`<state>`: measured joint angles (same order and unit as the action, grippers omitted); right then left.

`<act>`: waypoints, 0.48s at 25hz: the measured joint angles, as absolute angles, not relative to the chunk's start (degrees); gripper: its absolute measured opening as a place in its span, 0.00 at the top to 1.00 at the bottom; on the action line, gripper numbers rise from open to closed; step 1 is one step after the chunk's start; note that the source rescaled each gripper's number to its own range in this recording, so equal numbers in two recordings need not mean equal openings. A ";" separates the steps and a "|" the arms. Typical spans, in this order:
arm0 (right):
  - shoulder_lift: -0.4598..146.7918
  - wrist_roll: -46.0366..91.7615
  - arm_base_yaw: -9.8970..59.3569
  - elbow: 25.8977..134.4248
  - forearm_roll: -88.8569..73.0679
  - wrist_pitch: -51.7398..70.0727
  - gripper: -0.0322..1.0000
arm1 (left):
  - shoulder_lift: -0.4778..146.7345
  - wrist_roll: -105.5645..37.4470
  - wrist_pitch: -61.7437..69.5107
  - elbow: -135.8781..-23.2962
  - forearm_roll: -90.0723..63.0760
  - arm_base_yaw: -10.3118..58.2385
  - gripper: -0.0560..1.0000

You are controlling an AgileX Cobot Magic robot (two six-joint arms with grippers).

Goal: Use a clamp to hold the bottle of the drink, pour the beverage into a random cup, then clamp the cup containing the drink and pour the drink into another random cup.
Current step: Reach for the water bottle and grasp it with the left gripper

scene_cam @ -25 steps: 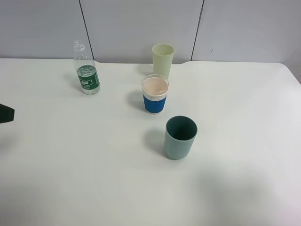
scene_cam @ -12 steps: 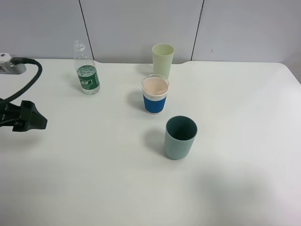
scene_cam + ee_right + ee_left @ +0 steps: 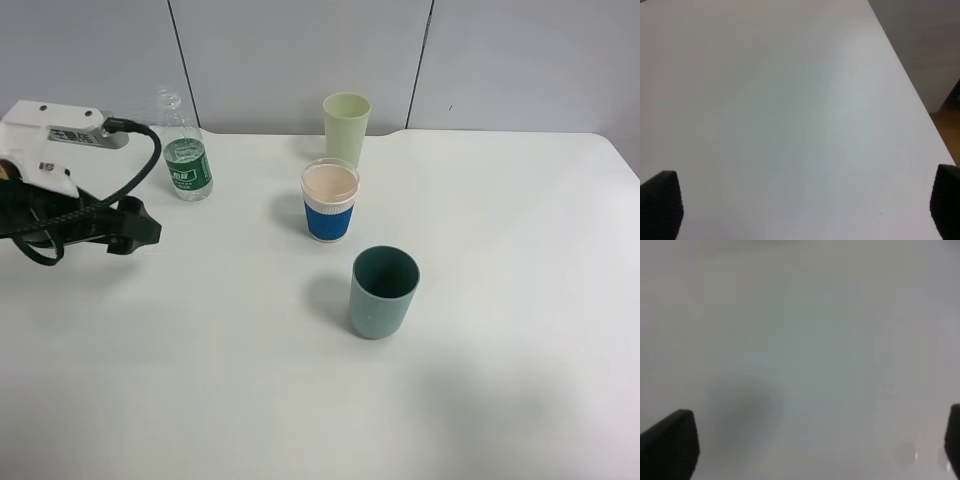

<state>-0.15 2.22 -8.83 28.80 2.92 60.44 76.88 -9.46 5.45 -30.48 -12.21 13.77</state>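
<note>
Just beyond left jaws, bottle (image 3: 187, 168), apart, jaws seemingly wide

The left arm (image 3: 50, 215) is cut off by the high view's left edge. Its wrist view is blurred. The left gripper (image 3: 810, 447) shows only two dark fingertips (image 3: 670, 445), clipped by the picture's edges, and so does the right gripper (image 3: 802, 207). The label print on the bottle (image 3: 186, 162) is too small to read. What the blue cup (image 3: 330, 212) holds cannot be told.

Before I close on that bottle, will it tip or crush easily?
Probably tippy: the bottle is tall and narrow on a small base. Its thin clear plastic may dent under a hard squeeze. I see no cap, so tilting could spill.
</note>
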 joint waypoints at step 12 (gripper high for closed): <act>-0.15 2.22 -8.83 28.80 2.92 60.44 0.01 | 89.64 -9.40 -15.15 -30.54 -8.87 14.82 0.00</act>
<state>-0.15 2.22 -8.83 28.80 2.92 60.44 89.64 -9.40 -15.15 -30.54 -8.87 14.82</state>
